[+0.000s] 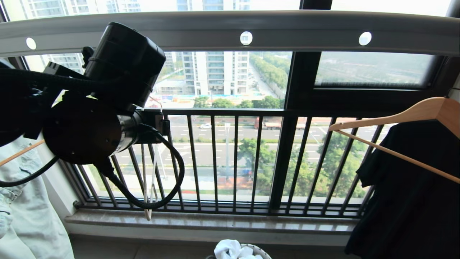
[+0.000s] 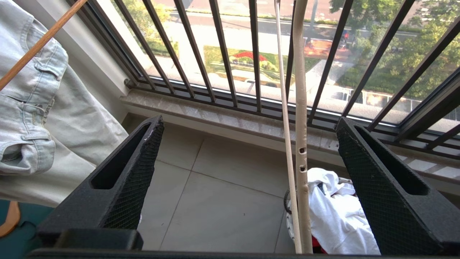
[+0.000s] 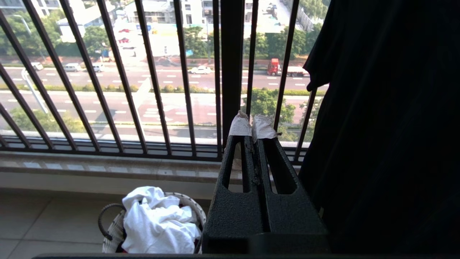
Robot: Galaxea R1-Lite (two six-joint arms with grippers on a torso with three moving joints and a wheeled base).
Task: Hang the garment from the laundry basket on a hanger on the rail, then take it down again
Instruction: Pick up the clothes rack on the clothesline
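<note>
The grey rail (image 1: pixel 230 32) with round holes runs across the top of the head view. The thin cream hanger (image 2: pixel 300 108) hangs edge-on in front of the window bars; in the head view its lower end (image 1: pixel 146 212) shows below my left arm (image 1: pixel 107 108), which hides its top. My left gripper (image 2: pixel 249 121) is open wide, and the hanger's rods stand between the fingers, nearer one finger (image 2: pixel 373 180), touching neither. The white garment (image 3: pixel 158 219) lies crumpled in the laundry basket (image 3: pixel 111 230) on the floor. My right gripper (image 3: pixel 251 126) is shut and empty, above and beside the basket.
A pair of pale denim trousers (image 1: pixel 25 201) hangs at the left on a wooden hanger. A black garment (image 1: pixel 406 187) on a light-wood hanger (image 1: pixel 413 115) hangs at the right, close to my right gripper. Black window bars (image 1: pixel 235 158) and a stone sill (image 1: pixel 215 223) lie behind.
</note>
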